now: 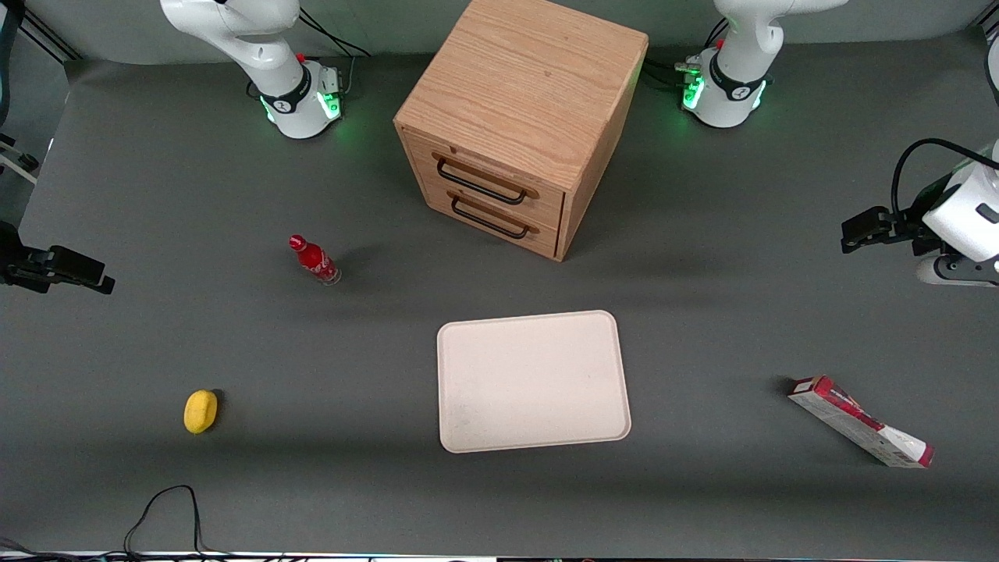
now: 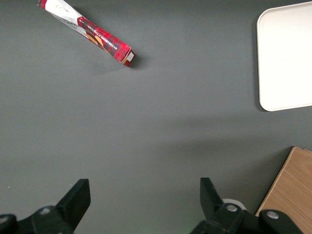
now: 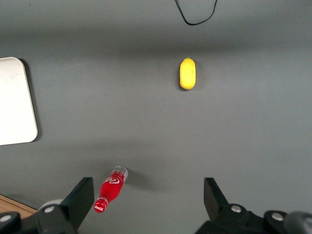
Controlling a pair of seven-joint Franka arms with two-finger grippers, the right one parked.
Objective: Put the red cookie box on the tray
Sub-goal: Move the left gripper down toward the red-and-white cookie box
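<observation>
Red cookie box [image 1: 861, 422] lies flat on counter [image 1: 702, 328], well apart from tray [image 1: 533, 381], at tray's 3 o'clock toward working arm's end. Gripper [image 2: 141, 197] wide, empty, high above bare counter, box at its 11 o'clock. Risks: box sits diagonal, so unrotated fingers may clip a corner, skid it; an end grasp lets it droop

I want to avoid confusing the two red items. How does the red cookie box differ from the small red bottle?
The red cookie box is a long, slim carton lying flat; the red bottle is small, rounded and stands upright. The box carries white printed panels; the bottle is almost all red. The box lies toward the working arm's end of the table, the bottle toward the parked arm's. Both rest on the table, off the tray. The gripper is open, above bare table.
</observation>
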